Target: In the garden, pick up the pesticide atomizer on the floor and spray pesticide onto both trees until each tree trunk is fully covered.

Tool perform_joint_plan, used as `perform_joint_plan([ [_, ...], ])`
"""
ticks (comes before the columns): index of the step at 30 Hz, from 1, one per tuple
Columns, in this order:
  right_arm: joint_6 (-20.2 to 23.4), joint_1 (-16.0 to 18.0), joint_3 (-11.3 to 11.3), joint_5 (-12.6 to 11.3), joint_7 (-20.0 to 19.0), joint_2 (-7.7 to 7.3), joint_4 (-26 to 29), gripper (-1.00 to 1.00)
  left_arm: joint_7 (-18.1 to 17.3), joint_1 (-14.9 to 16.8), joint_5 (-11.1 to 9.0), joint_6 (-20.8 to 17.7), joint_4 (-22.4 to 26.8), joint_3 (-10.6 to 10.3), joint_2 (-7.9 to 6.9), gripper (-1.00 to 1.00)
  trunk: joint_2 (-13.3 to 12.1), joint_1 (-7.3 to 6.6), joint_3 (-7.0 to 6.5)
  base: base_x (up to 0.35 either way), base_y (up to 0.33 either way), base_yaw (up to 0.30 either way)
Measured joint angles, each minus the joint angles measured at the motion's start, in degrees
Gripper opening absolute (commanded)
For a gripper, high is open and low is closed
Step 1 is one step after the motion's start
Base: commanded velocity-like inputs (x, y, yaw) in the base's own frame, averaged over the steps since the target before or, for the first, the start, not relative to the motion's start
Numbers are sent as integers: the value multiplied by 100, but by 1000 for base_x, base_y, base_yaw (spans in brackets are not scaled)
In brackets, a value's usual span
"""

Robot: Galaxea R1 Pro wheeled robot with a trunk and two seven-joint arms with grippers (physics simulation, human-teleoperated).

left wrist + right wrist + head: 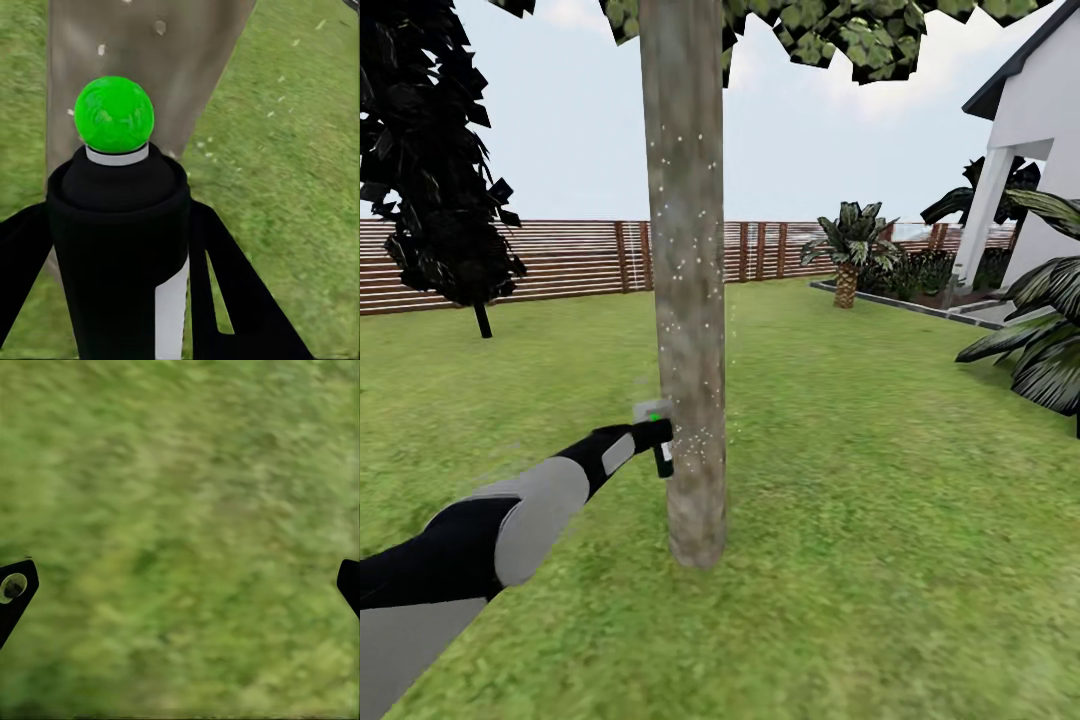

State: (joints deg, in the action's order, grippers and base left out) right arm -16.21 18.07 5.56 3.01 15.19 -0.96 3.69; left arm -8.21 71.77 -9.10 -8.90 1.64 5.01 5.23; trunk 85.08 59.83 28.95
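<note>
One tree trunk at the frame's centre shows scattered white specks, so spraying seems only partly done, while the left gripper fingers clasp the atomizer beside it, and the right gripper fingers are wide apart, empty.

The tree trunk is cut off at the top edge (crown mostly unseen); lawn blurred.
</note>
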Motion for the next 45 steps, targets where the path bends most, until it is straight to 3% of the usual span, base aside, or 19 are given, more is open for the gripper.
perform_joint_plan([
  [1,0,0,-2,0,1,-2,-49,100,3,-252,13,101,-4,-41,1,-100,-2,1,1,0,0,0],
  [6,9,-1,-2,-3,2,-1,-379,100,13,-876,49,588,-3,-29,-3,-100,-1,0,1,54,175,0],
  [10,23,-3,1,-6,4,-1,-515,100,11,-1131,55,654,5,-22,-4,-100,-1,-1,0,121,308,0],
  [14,29,-5,1,-7,4,-2,-561,100,11,-1173,61,664,11,-20,-7,-100,-1,-1,0,132,335,0],
  [17,35,-7,2,-7,2,-2,-612,100,13,-1182,439,666,9,-20,-42,-100,-1,-1,0,134,348,-94],
  [20,30,-8,2,-7,2,-3,-621,100,12,-1183,583,667,7,-20,-58,-100,-1,-1,0,132,349,-237],
  [24,32,-8,2,-7,0,-3,-623,100,12,-1183,615,667,6,-19,-67,-100,-1,0,0,82,350,-282],
  [31,34,-8,2,-7,-3,-3,-624,100,-5,-1183,623,667,6,-19,-209,-100,-1,0,0,9,350,-293],
  [45,35,-7,2,-7,0,-2,-624,100,-6,-1183,623,659,6,-19,-223,-100,-1,0,0,0,350,-192],
])
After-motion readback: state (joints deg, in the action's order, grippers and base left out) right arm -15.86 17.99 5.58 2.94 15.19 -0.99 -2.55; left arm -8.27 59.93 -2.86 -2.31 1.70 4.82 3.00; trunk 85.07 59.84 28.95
